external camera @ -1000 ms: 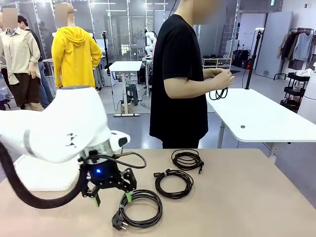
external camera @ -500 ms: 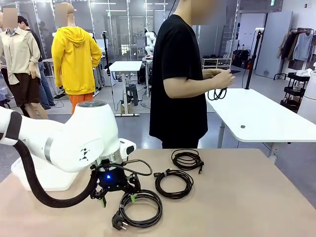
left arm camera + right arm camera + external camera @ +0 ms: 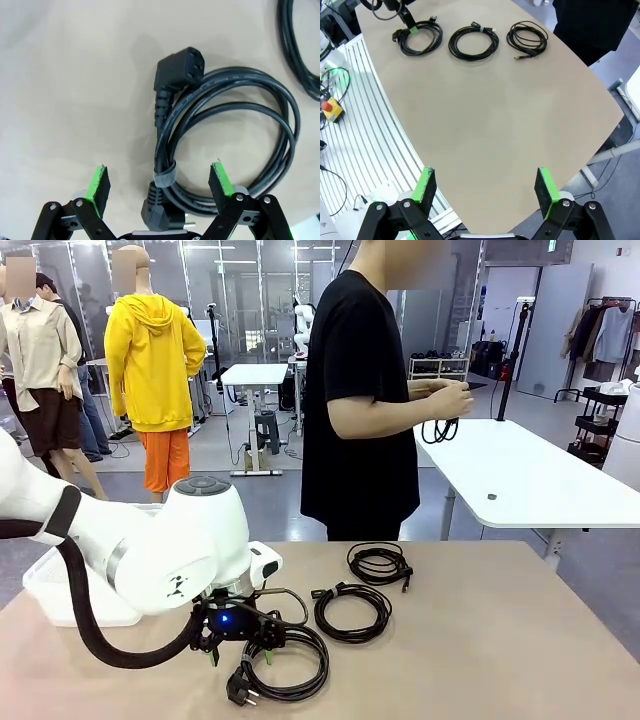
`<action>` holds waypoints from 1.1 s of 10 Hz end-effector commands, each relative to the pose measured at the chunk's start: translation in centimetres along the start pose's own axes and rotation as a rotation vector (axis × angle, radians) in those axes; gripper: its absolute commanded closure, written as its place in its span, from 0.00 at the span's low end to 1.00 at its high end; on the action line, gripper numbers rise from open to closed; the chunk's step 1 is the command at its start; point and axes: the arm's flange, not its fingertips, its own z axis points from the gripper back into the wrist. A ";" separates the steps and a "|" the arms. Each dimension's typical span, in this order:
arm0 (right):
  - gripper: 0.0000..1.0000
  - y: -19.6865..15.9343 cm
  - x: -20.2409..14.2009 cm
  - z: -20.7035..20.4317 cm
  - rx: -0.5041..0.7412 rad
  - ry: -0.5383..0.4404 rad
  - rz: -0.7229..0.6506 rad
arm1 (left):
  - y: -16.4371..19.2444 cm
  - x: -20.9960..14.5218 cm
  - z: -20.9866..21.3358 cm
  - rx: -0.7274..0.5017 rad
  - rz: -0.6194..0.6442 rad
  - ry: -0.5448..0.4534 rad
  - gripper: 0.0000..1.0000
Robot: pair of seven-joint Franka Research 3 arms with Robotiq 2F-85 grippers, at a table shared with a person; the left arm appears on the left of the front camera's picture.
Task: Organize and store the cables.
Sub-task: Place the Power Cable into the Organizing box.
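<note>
Three black cables lie coiled in a row on the tan table (image 3: 500, 640). The nearest is a thick coil (image 3: 290, 665) with a chunky plug (image 3: 238, 692); a middle coil (image 3: 352, 610) and a thinner far coil (image 3: 380, 562) lie beyond it. My left gripper (image 3: 240, 653) hangs low over the thick coil's left edge, open. In the left wrist view the open left gripper (image 3: 160, 180) straddles the strapped side of the thick coil (image 3: 165, 135). My right gripper (image 3: 485, 187) is open and high above the table, with all three coils (image 3: 473, 42) far off. The person holds another cable (image 3: 442, 428).
A white bin (image 3: 60, 605) sits at the table's left edge behind my left arm. The person stands at the far side, hands (image 3: 450, 400) at chest height. A second white table (image 3: 530, 480) stands behind on the right. The table's right third (image 3: 510, 115) is bare.
My left arm has swung right and come down, bringing its open gripper from beside the thick coil to right over its left edge. The cables have not moved.
</note>
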 end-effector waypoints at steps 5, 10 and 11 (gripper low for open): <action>0.00 -0.1 0.1 0.0 -0.007 -0.002 0.003 | -2.1 0.5 -0.9 0.051 0.030 -0.040 0.85; 0.00 -0.1 0.1 0.0 -0.007 -0.002 0.003 | -2.1 0.4 -0.7 0.053 0.031 -0.027 1.00; 0.00 -0.1 0.1 0.0 -0.007 -0.002 0.003 | -1.9 0.4 0.3 0.052 0.022 -0.046 1.00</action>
